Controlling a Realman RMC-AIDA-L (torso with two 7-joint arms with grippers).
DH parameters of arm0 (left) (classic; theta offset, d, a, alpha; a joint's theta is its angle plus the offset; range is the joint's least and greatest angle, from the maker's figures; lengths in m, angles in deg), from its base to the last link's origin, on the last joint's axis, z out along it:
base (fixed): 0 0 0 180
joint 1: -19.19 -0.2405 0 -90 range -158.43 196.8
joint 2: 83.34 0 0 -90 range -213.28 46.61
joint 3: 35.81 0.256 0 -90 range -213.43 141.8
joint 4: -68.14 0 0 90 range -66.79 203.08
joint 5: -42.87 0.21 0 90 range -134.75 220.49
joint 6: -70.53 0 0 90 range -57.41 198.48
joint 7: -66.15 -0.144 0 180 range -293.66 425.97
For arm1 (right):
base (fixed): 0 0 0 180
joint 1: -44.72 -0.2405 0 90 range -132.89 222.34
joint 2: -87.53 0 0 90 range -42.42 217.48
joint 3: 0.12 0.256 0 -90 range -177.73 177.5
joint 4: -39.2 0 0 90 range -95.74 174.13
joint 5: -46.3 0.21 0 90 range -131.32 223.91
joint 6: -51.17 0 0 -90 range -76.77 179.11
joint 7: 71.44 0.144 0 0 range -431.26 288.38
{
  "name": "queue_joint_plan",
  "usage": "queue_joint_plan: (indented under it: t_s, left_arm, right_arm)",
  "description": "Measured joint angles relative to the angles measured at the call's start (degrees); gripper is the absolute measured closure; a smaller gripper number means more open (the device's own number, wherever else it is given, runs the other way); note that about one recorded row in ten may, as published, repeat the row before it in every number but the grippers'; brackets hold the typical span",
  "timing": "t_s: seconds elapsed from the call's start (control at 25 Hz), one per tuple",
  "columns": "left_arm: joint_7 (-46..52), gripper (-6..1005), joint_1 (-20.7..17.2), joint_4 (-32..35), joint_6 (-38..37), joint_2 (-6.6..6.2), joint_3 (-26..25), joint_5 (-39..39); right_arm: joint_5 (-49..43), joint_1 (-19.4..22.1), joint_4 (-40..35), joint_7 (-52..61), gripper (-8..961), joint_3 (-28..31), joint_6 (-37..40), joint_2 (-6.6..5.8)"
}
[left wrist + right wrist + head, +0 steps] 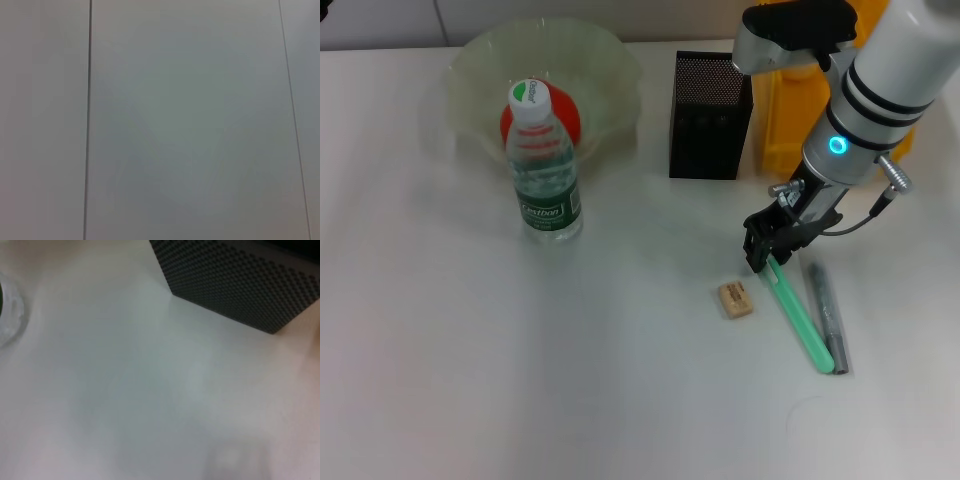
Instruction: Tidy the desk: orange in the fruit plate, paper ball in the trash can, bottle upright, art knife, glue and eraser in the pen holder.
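The orange (567, 117) sits in the fruit plate (610, 60); right pincer (767, 255) is at green stick's end, grip unclear.

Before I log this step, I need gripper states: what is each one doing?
Right gripper: down on the desk at the far end of the green stick; grip cannot be told.
Left gripper: not in view.

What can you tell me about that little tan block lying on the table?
The eraser is a small tan rectangular block, matte and rubbery-looking, with a faint darker mark on its top face. It lies flat on the white table, slightly skewed, apart from everything else. A green stick lies just beside it on the robot's right, not touching, and the right end effector is down at that stick's far end.
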Motion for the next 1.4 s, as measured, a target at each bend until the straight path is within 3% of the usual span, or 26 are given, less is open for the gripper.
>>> queue_joint_plan:
  t_s: [0.52,0.72,0.92,1.12,1.2,1.4]
  left_arm:
    - [-0.2,285,0.1,0.0,0.1,0.0,0.0,-0.2]
    - [-0.3,285,0.1,0.0,0.1,0.0,0.0,-0.3]
    - [-0.6,284,-0.2,0.0,0.2,-0.09,-0.1,-1.0]
    - [-1.0,284,-0.3,-0.1,0.2,-0.09,-0.1,-1.4]
    - [-1.0,284,-0.2,-0.1,0.2,-0.12,-0.1,-1.5]
    - [-0.9,284,0.2,-0.1,0.3,-0.11,-0.1,-1.6]
  right_arm:
    - [0.0,0.2,0.0,-0.8,686,0.0,-0.8,0.12]
    - [0.8,0.8,-0.7,-0.9,815,0.7,-1.4,0.13]
    - [4.7,3.4,-3.8,-2.2,820,0.8,-1.6,-0.14]
    - [11.0,8.8,-9.1,-4.6,851,2.9,0.7,-1.69]
    - [15.5,12.8,-11.8,-7.7,871,6.7,2.6,-3.0]
    - [24.7,18.0,-12.9,-15.1,919,13.2,4.2,-4.46]
